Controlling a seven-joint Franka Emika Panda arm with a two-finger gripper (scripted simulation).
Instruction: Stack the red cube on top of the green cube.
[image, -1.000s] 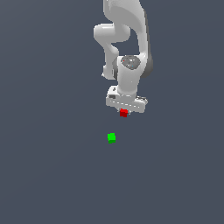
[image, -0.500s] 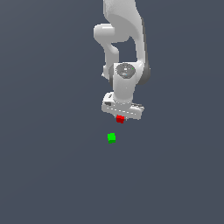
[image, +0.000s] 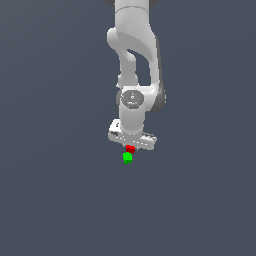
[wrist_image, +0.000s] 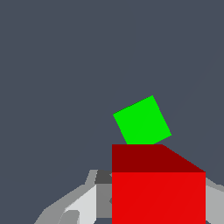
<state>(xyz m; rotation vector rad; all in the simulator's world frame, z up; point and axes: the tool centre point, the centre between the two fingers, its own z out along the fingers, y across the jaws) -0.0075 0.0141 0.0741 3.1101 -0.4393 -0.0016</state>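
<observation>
While clamped between jaws, red cube (image: 130, 148) held just above green cube (image: 127, 158) resting on tabletop (image: 55, 190).

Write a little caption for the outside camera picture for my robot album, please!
The robot's tool carries the red cube just above the green cube.

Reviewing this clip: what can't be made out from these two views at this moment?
- Exterior view: the gripper fingertips are too small to separate, and the red cube covers them, so jaw contact is unclear.
- Exterior view: any gap between the red cube and the green cube is too small to judge.
- Wrist view: the red cube is cut off by the frame edge and hides part of the green cube.
</observation>
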